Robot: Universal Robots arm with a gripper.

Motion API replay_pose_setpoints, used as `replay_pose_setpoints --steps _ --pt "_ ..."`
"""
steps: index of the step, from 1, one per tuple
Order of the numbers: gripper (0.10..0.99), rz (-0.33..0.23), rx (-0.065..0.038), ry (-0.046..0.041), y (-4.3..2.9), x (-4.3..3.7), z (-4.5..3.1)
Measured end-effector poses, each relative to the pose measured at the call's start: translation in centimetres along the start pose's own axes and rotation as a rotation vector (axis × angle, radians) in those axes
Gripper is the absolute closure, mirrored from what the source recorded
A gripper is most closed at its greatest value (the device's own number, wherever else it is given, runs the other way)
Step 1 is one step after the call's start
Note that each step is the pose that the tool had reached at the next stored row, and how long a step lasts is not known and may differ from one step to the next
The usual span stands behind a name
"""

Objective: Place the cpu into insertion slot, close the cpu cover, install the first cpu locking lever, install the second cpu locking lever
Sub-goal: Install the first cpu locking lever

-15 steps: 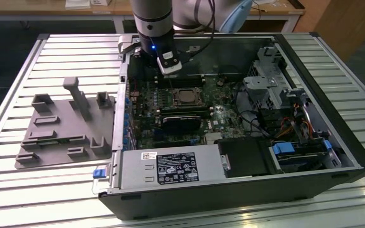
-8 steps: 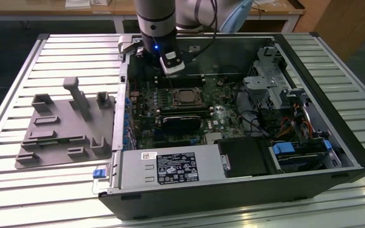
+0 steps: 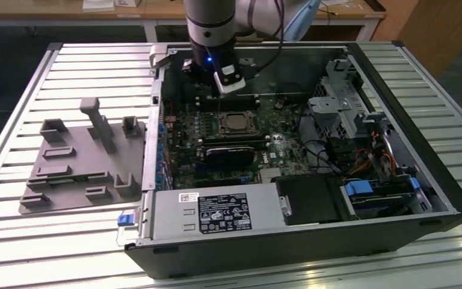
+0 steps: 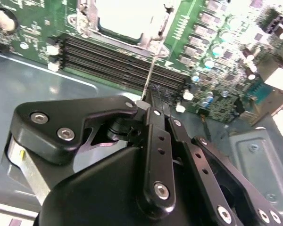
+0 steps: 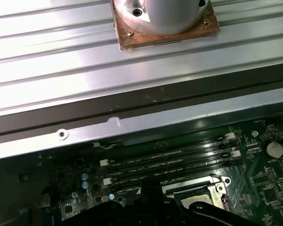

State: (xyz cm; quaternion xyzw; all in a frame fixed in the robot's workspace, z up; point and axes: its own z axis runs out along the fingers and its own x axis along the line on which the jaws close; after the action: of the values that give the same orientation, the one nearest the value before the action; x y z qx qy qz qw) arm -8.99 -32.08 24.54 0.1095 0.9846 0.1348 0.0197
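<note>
The cpu (image 3: 235, 124) lies flat in the insertion slot (image 3: 248, 129) on the green motherboard, its pale metal top bright in the second wrist view (image 4: 125, 16). The silver cpu cover (image 4: 153, 41) is down around it as a frame. A thin wire locking lever (image 4: 150, 70) runs from the socket's corner across the memory slots to my gripper (image 4: 148, 100). The black fingers (image 4: 155, 136) meet at their tips on the lever's end. In the exterior view my gripper (image 3: 224, 96) hangs just behind the socket, toward the case's back wall.
The open computer case (image 3: 423, 150) lies on a slatted metal table (image 3: 94, 66). A grey fixture plate (image 3: 79, 162) sits at the exterior view's left. Memory slots (image 4: 118, 61), a black card (image 3: 231, 153), the power supply (image 3: 215, 214) and drive cage (image 3: 348, 114) surround the socket.
</note>
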Motion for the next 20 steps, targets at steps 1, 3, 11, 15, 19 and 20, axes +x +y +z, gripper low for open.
replay_pose_setpoints --steps 1,3,11,15,19,20 --pt "0.984 0.0 0.0 0.0004 0.05 -0.22 0.02" --pt "0.984 0.001 0.0 0.0014 0.17 -0.79 0.06" --pt "0.984 0.001 0.001 0.0018 0.29 -1.33 0.1" --pt "0.984 0.001 0.001 0.0014 0.28 -1.32 0.1" --pt "0.984 -0.009 -0.002 -0.0311 0.2 -1.04 0.17" --pt "0.984 -0.012 -0.004 -0.044 0.17 -0.95 0.19"
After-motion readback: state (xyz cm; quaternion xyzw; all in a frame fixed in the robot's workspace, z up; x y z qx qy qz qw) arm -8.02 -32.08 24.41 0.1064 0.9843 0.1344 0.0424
